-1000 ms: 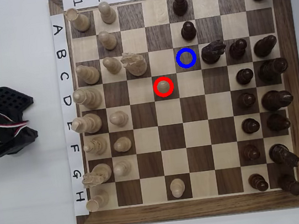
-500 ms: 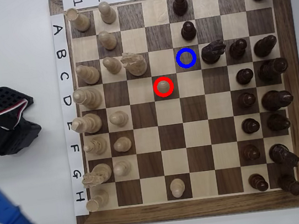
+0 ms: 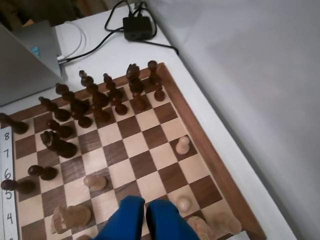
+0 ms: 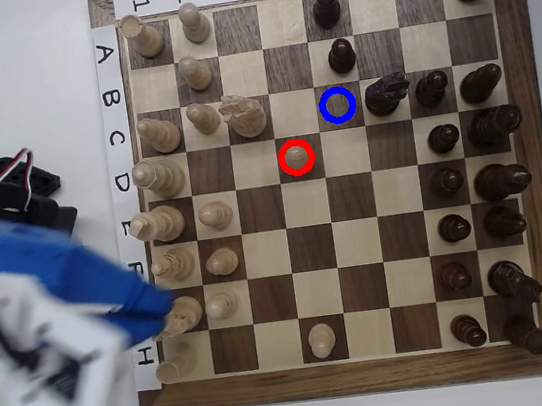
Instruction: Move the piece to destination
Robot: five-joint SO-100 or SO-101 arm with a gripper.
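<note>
At the board's left edge in the overhead view, the hand (image 4: 149, 306) is on approach.

Its blue fingers (image 3: 132, 220) sit narrow, nearly together, holding nothing, over the light pieces by rows F and G. The pawn (image 4: 295, 157) stands untouched inside the red ring, mid-board, well apart from the hand; the blue-ringed square (image 4: 337, 105) lies empty diagonally next to it, just beside a dark knight (image 4: 387, 93). Judged so, the reach is under way. Next the hand must open, cross above the light pieces, and descend around the pawn's head.
</note>
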